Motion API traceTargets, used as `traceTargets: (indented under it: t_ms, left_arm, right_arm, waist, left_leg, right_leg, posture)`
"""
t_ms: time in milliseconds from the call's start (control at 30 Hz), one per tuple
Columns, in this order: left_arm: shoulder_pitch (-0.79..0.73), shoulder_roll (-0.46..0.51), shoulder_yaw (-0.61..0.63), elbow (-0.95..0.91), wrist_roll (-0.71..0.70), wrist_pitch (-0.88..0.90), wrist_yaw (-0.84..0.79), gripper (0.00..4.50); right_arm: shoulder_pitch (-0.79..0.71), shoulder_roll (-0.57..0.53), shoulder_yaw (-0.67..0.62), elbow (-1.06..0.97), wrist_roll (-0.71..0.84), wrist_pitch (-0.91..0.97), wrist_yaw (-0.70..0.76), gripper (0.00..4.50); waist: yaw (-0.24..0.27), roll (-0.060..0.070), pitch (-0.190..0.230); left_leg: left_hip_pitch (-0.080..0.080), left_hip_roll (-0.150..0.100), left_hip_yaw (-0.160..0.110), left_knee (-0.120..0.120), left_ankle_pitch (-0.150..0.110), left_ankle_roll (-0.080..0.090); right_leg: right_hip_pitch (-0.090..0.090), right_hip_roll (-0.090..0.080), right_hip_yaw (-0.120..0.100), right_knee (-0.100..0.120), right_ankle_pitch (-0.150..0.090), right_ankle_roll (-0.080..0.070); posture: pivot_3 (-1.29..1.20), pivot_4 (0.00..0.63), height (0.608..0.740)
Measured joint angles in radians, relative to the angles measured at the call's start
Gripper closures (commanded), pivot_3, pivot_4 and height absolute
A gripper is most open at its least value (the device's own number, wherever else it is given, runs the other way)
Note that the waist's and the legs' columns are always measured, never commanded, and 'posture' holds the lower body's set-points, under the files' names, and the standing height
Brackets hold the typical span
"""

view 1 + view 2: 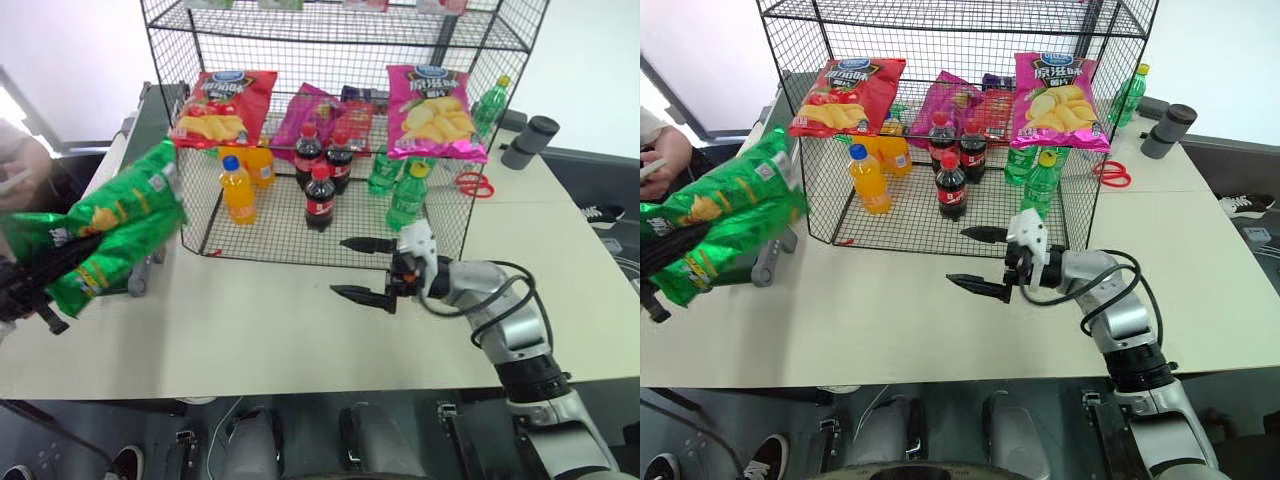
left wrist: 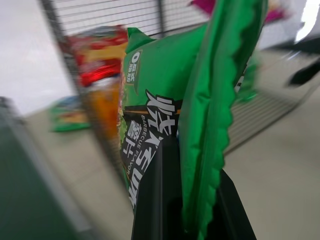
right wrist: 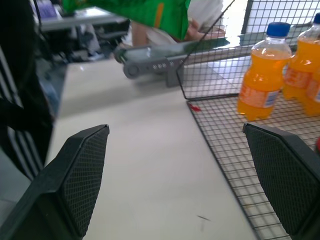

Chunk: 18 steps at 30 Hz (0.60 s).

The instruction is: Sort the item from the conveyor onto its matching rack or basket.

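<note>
Green crisp bag [image 1: 120, 232] held in the air at the robot's left, pinched in the left gripper [image 2: 192, 200], clear of the surface [image 1: 280, 330].

The jaws of the left gripper are pressed together on the bag's lower edge; the bag rises slanting from them, in front of the conveyor [image 1: 150, 110] and just beside the left wall of the rack [image 1: 330, 130]. The right gripper [image 1: 368, 270] hangs level over the surface before the rack, jaws spread wide and holding nothing, well apart from the bag. On the rack's bottom tier stand orange drink bottles [image 1: 238, 190], cola bottles [image 1: 320, 198] and green bottles [image 1: 408, 197]. A red bag [image 1: 222, 107], a purple bag [image 1: 308, 118] and a pink bag [image 1: 433, 112] sit above them.
</note>
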<state>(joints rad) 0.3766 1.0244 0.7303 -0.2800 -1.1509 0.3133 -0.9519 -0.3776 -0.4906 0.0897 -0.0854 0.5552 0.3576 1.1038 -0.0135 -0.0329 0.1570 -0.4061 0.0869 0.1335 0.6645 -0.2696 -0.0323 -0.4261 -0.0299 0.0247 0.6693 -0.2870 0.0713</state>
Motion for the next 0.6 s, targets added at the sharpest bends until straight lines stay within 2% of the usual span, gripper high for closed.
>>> traceTargets:
  t_ms: [100,233,400,600]
  left_arm:
    - [-0.053,-0.001,-0.069,-0.062,-0.207,0.208,-0.018,4.43]
    - [-0.199,-0.055,-0.249,-0.068,-0.324,0.378,-0.045,4.43]
    - [-0.429,-0.149,-0.454,0.032,-0.345,0.532,-0.104,4.43]
    - [-0.573,-0.241,-0.581,0.093,-0.288,0.624,-0.166,4.43]
  right_arm:
    - [0.003,-0.088,-0.047,-0.091,0.201,0.244,0.035,0.00]
    - [0.056,-0.199,-0.098,-0.147,0.382,0.477,0.071,0.00]
    - [0.086,-0.203,-0.148,-0.156,0.445,0.572,0.011,0.00]
    - [0.091,-0.138,-0.177,-0.189,0.523,0.627,-0.098,0.00]
  waist:
    - [0.003,0.000,0.000]
    - [0.001,0.000,0.000]
    - [-0.002,0.000,0.000]
    - [-0.002,0.000,0.000]
  left_leg:
    - [0.000,0.000,-0.002,0.000,0.000,0.000]
    - [0.001,0.000,-0.003,0.000,0.000,0.000]
    - [0.001,0.000,-0.004,0.001,0.000,0.000]
    - [0.000,-0.001,-0.005,0.001,0.000,0.000]
  right_leg:
    - [0.001,0.000,0.000,0.000,0.000,0.000]
    - [0.002,0.001,0.000,-0.001,-0.001,-0.002]
    - [0.001,0.003,0.001,0.000,0.000,0.000]
    - [0.001,0.003,0.001,-0.001,0.000,0.000]
  posture:
    - [0.00,0.150,0.740]
    - [0.00,0.150,0.740]
    - [0.00,0.150,0.740]
    - [0.00,0.150,0.740]
